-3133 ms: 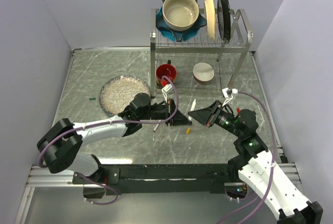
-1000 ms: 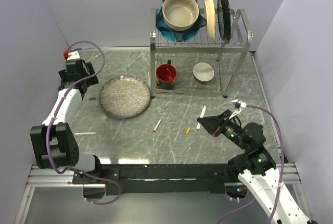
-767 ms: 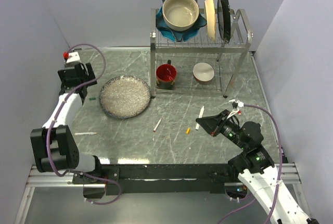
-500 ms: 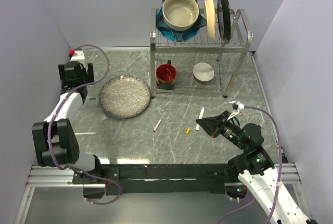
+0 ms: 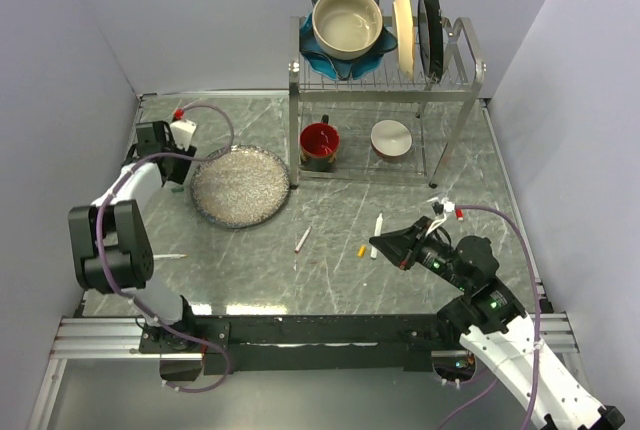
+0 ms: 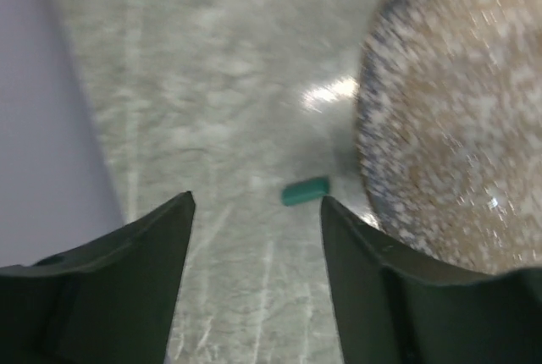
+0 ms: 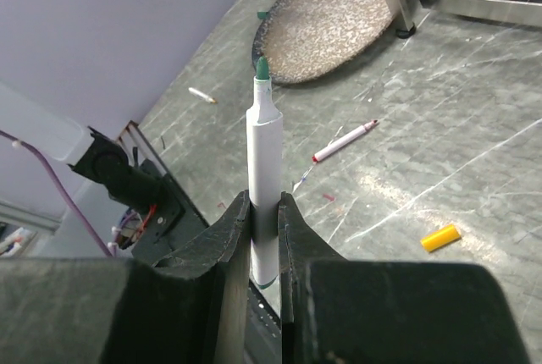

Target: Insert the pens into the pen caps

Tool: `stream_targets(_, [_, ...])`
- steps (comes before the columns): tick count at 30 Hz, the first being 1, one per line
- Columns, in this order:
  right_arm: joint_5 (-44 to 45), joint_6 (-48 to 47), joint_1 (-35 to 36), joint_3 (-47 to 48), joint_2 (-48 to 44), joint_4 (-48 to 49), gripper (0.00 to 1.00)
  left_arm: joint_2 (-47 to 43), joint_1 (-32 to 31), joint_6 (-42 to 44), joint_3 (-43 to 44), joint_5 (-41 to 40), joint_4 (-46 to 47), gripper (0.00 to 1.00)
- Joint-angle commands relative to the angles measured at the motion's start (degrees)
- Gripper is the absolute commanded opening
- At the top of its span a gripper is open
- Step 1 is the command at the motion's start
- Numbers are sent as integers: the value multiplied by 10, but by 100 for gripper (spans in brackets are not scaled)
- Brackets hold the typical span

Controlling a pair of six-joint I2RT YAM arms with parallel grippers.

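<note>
Green plastic is the worry here: the green cap (image 6: 305, 190) lies flat on the worktop (image 6: 212, 85), just beside the rim of the speckled plate (image 6: 457, 110), at the centre of the left wrist view. The left claw (image 6: 256, 203) hangs over it with its fingers apart and nothing between them. Closing from this spot, I judge the finger nearer the plate could knock the rim, or push the little cap against it. A cap this small may also skid out sideways instead of being pinched. That view is blurred, so the exact gap to the rim is hard to tell.

The left arm reaches to the upper left of the overhead view, its claw aimed down at the worktop. At the lower right, the right claw (image 7: 264, 212) is clamped on the green-tipped pen (image 7: 264, 169), tip pointing away from the fingers and clear of the worktop. A red-ended pen (image 5: 302, 240) and a yellow cap (image 5: 362, 250) lie loose near the middle.
</note>
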Motion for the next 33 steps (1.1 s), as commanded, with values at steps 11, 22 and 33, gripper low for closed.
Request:
stream_targets(11, [32,-32,25,24,-14,-14,0,44,0,109,38,54,-76,69])
stream_targets(22, [39,-33,30,21,-11,-10,0,75,18,175,52,78,-114,66])
stream_targets(33, [56,-40,44,22,1,-8,0,140,16,184,102,91,-142,61])
